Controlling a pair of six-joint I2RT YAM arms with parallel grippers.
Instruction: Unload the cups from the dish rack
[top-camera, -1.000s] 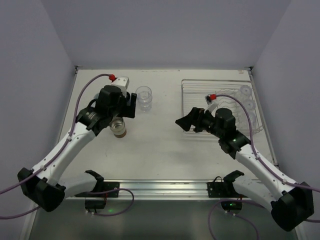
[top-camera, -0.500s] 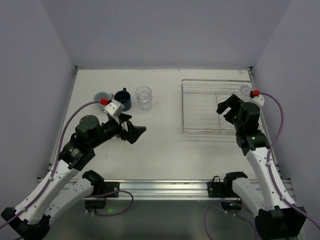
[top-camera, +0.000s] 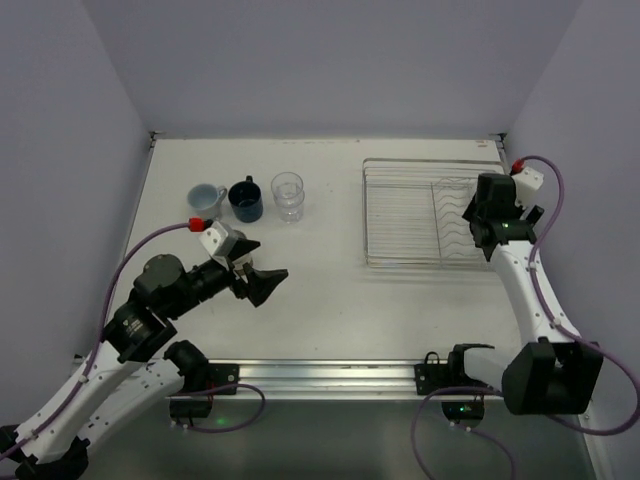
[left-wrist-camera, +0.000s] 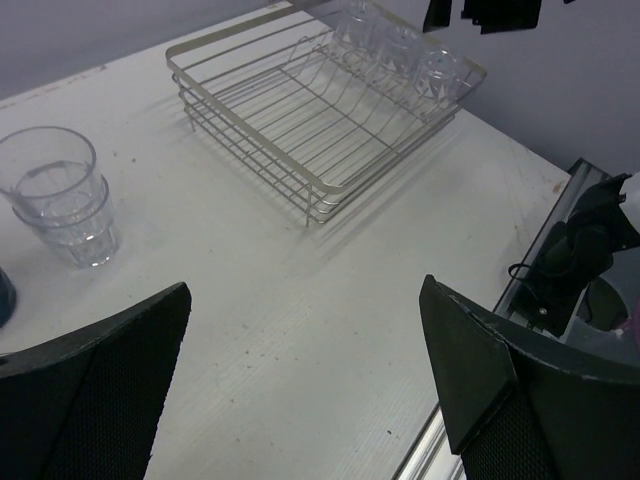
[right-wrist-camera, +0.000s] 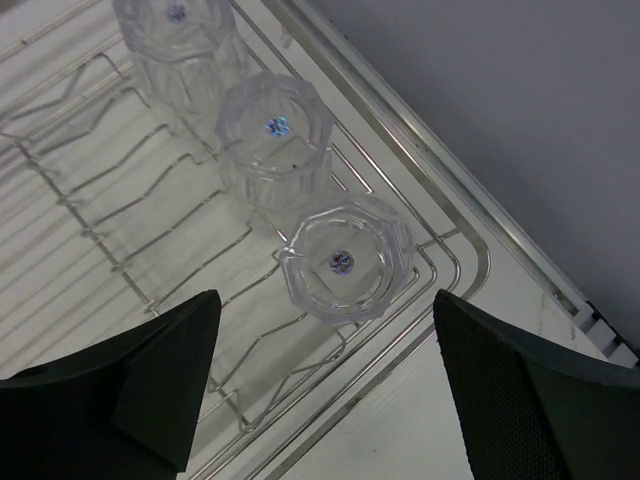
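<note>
The silver wire dish rack (top-camera: 410, 215) stands at the right; it also shows in the left wrist view (left-wrist-camera: 300, 130) and the right wrist view (right-wrist-camera: 90, 200). Three clear glass tumblers stand along its right side: the nearest tumbler (right-wrist-camera: 345, 258), the middle one (right-wrist-camera: 275, 140), the far one (right-wrist-camera: 175, 40). My right gripper (right-wrist-camera: 328, 325) hovers open above the nearest tumbler and holds nothing. A light blue mug (top-camera: 206, 197), a navy mug (top-camera: 245, 198) and stacked clear tumblers (top-camera: 288, 196) stand on the table at the left. My left gripper (top-camera: 262, 283) is open and empty, well above the table. A brown cup is partly in view.
The white table's (top-camera: 320, 300) near edge carries a metal rail (top-camera: 330, 375) with the arm bases. Grey walls close the table in at the back and both sides. The stacked tumblers (left-wrist-camera: 65, 205) stand left of the rack in the left wrist view.
My left arm has pulled back from the cups at the left, uncovering both mugs. My right arm has swung from the rack's front to its right side, above the tumblers.
</note>
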